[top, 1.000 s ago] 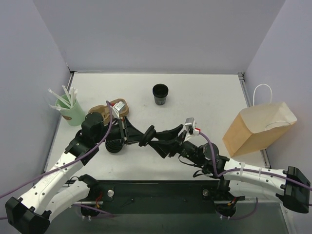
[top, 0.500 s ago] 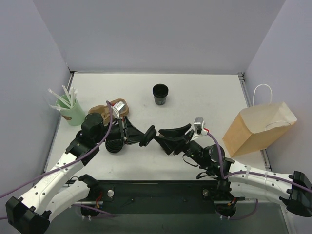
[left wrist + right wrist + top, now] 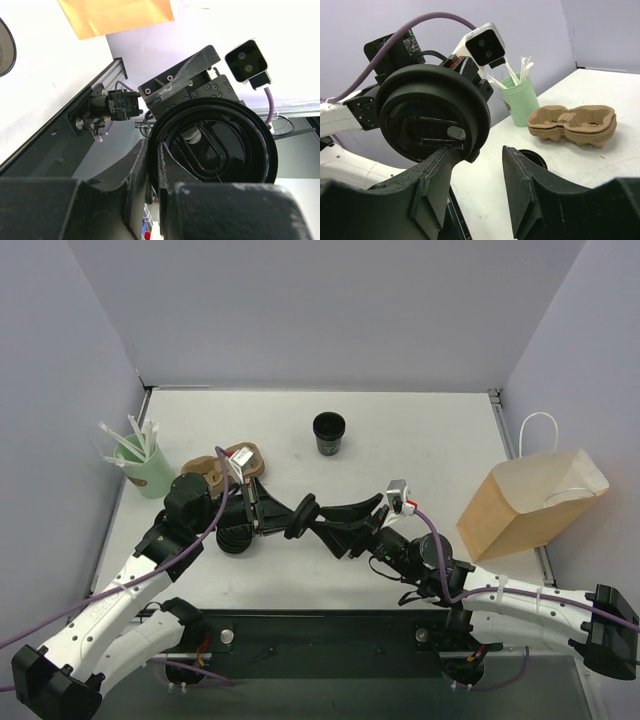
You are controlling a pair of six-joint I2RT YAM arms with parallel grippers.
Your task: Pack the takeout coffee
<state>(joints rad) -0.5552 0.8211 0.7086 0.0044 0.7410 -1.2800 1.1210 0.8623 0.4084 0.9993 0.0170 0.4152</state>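
The takeout coffee (image 3: 328, 432), a small black cup, stands upright at the far middle of the table, away from both arms. My left gripper (image 3: 290, 520) (image 3: 152, 147) is shut on the rim of a round black lid (image 3: 301, 517) (image 3: 215, 145) (image 3: 432, 117), held on edge above the table. My right gripper (image 3: 337, 521) (image 3: 480, 152) faces it, open. Its left finger (image 3: 437, 170) lies against the lid's face; the other finger (image 3: 530, 190) stands apart. Only the lid's lower edge reaches between the fingers.
A squat black ribbed stack (image 3: 236, 538) (image 3: 530, 157) sits under the left wrist. Brown pulp cup carriers (image 3: 226, 461) (image 3: 575, 122) and a mint-green cup of white straws (image 3: 140, 462) (image 3: 520, 100) stand at the left. A brown paper bag (image 3: 530, 502) (image 3: 115, 15) stands at the right edge.
The right gripper drew back to the right, then returned left toward the lid. The left gripper and the lid have stayed put.
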